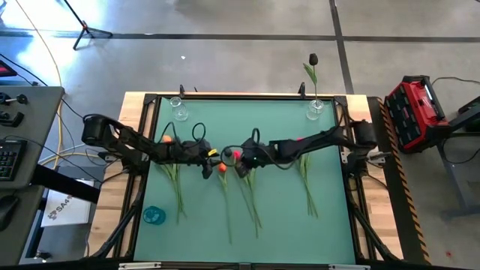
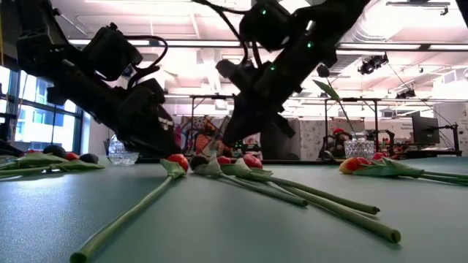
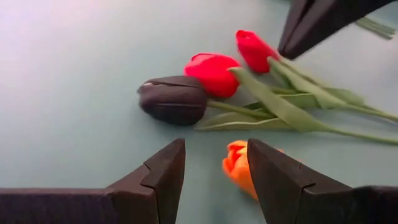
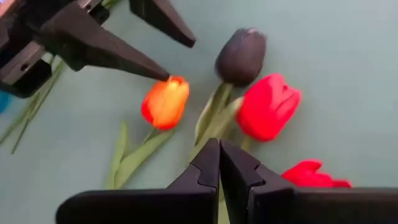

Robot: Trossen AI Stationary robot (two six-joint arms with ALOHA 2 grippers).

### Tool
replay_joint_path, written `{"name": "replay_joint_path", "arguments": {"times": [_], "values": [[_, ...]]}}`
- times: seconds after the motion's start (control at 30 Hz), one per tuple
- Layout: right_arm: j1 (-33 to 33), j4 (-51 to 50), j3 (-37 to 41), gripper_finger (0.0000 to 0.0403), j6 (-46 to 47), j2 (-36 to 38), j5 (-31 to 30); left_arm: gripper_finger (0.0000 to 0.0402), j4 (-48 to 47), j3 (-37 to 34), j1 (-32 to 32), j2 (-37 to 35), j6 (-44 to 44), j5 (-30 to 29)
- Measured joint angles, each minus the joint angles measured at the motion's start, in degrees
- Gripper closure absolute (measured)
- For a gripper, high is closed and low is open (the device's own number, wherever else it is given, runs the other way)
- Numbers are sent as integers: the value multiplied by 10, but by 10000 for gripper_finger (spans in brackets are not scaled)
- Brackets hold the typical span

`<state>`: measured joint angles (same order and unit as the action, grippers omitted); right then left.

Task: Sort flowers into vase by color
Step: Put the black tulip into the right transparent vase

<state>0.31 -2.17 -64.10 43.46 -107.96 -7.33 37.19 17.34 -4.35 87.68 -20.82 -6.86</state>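
Left end effector (image 3: 214, 171) open, empty, beside the orange tulip (image 3: 239, 168); it should centre on the stem before closing. Right end effector (image 4: 219, 163) shut, empty.

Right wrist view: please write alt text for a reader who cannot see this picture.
The shut right gripper hangs over tulip heads lying on a green table: an orange tulip, a dark, almost black tulip and a red tulip. The open left gripper reaches in, one finger touching the orange head.

Tulip heads (image 3: 211, 81) crowded between grippers
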Motion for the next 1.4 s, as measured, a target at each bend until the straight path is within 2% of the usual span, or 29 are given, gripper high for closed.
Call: {"name": "replay_joint_path", "arguments": {"times": [0.2,0.27,0.43,0.6,0.7,0.83,0.93,1.03,1.13,1.4], "values": [[-7,40,-24,402,-19,-26,19,238,-47,0,-18,-50,0,-15],[-6,12,-56,402,-39,-40,16,238,-50,0,-24,-66,-1,-19],[-5,-110,-147,402,-77,-89,8,238,-66,0,-36,-89,22,-76],[-5,-185,-208,395,-105,-119,-38,238,-120,0,-45,-113,1,-68],[-6,-167,-210,373,-104,-121,-19,238,-165,0,-48,-136,-14,-66],[-4,-172,-208,320,-103,-121,-17,238,-202,0,-48,-180,-15,-64],[-3,-176,-208,278,-99,-121,-10,238,-212,0,-48,-210,-16,-64],[-4,-165,-208,260,-89,-131,17,238,-212,0,-45,-234,-16,-64],[-13,-166,-208,268,-74,-150,57,238,-213,0,-44,-247,-17,-64],[-30,-163,-208,316,-75,-160,54,238,-236,0,-43,-251,-31,-66]]}}
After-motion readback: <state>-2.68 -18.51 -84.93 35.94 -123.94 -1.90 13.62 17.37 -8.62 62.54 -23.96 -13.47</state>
